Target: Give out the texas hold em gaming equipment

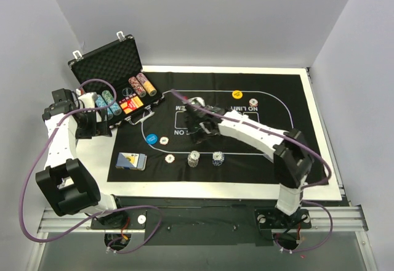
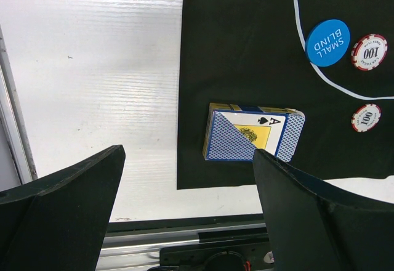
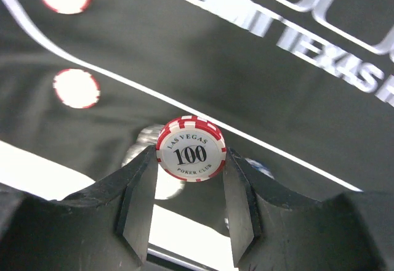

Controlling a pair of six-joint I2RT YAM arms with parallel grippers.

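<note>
My right gripper point(image 3: 189, 155) is shut on a red-and-white "100" poker chip point(image 3: 191, 148), held on edge above the black felt mat point(image 3: 277, 92). In the top view it hovers point(image 1: 198, 126) over the mat's printed oval, above two short chip stacks point(image 1: 194, 159) point(image 1: 217, 158). The blue-backed card deck point(image 2: 253, 134) lies at the mat's near left corner. Beside it are a blue "small blind" button point(image 2: 327, 42) and two single 100 chips point(image 2: 369, 52) point(image 2: 365, 117). My left gripper point(image 2: 188, 154) is open and holds nothing, up over the white table left of the mat.
The open black case point(image 1: 108, 61) stands at the far left with several rows of chips in it. A yellow button point(image 1: 237, 94) and a single chip point(image 1: 253, 102) lie at the oval's far side. A metal rail point(image 2: 184, 246) runs along the near edge.
</note>
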